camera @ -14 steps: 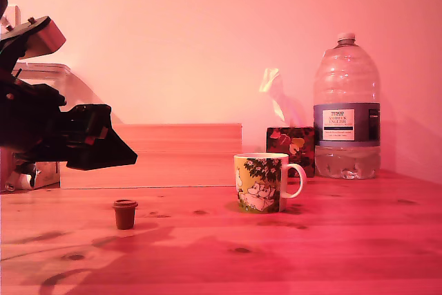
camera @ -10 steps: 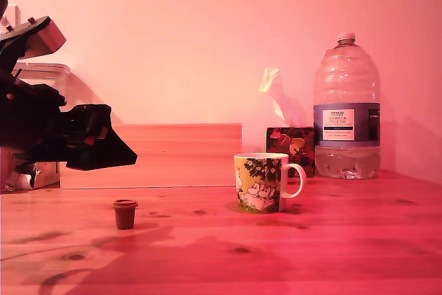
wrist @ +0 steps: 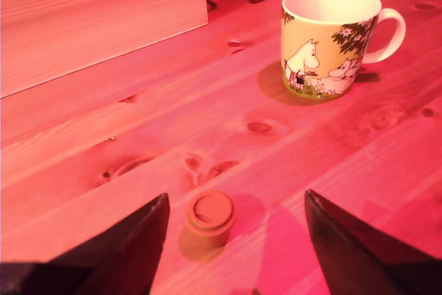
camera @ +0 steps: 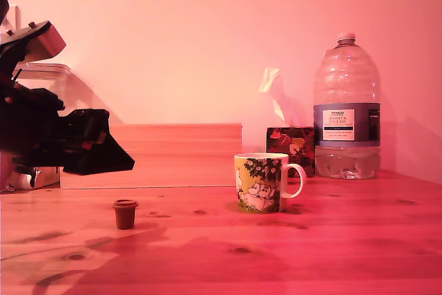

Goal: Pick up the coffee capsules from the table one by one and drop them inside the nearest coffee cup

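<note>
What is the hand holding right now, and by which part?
Nothing. The hand is open above the pine table, its fingers apart on either side of the small dark brown capsule, not touching it.

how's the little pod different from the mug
The pod is plain dark brown; the mug is white with a yellow-green cartoon print. The pod is far shorter than the mug. The mug has a loop handle and an open top; the pod has neither. Both stand upright on the table.

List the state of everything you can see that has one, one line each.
Capsule: upright on the table, untouched.
Mug: upright, looks empty.
Claw: open, above the table, holding nothing.
Water bottle: upright, capped.
Tissue box: open, tissue sticking out.
</note>
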You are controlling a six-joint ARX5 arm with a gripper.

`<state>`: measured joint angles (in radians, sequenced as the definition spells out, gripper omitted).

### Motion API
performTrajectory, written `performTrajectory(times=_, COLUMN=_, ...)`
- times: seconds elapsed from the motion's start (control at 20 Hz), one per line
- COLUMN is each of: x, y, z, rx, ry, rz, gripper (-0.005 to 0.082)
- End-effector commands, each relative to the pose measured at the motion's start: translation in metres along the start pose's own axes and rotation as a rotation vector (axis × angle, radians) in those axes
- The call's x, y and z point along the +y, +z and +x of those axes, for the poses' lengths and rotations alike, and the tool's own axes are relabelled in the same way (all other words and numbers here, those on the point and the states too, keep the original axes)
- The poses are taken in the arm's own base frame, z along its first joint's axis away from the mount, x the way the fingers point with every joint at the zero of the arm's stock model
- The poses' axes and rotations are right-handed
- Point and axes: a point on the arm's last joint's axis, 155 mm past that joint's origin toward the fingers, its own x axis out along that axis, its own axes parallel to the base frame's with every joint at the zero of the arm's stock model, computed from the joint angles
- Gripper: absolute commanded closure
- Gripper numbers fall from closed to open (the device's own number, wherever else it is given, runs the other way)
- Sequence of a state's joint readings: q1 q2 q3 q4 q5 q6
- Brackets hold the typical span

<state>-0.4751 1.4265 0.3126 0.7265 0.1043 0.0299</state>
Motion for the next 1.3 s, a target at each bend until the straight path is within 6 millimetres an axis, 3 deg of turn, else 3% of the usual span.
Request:
performTrajectory(times=0.0, x=0.001, y=-0.008, z=-0.004, rx=0.012, ry=0.003, rz=-0.018, gripper=0.0217)
performTrajectory(times=0.45, x=0.016, y=-0.022, z=-0.02, rx=-0.036, ry=0.046, rz=-0.032, gripper=0.0217)
performTrajectory(times=0.85, x=0.012, y=-0.036, z=-0.001, rx=-0.06, ry=0.008, rz=-0.062, gripper=0.0217)
performTrajectory(times=1.25, x=0.016, y=-0.046, z=0.032, rx=-0.022, ry=0.007, rz=-0.068, gripper=0.0217)
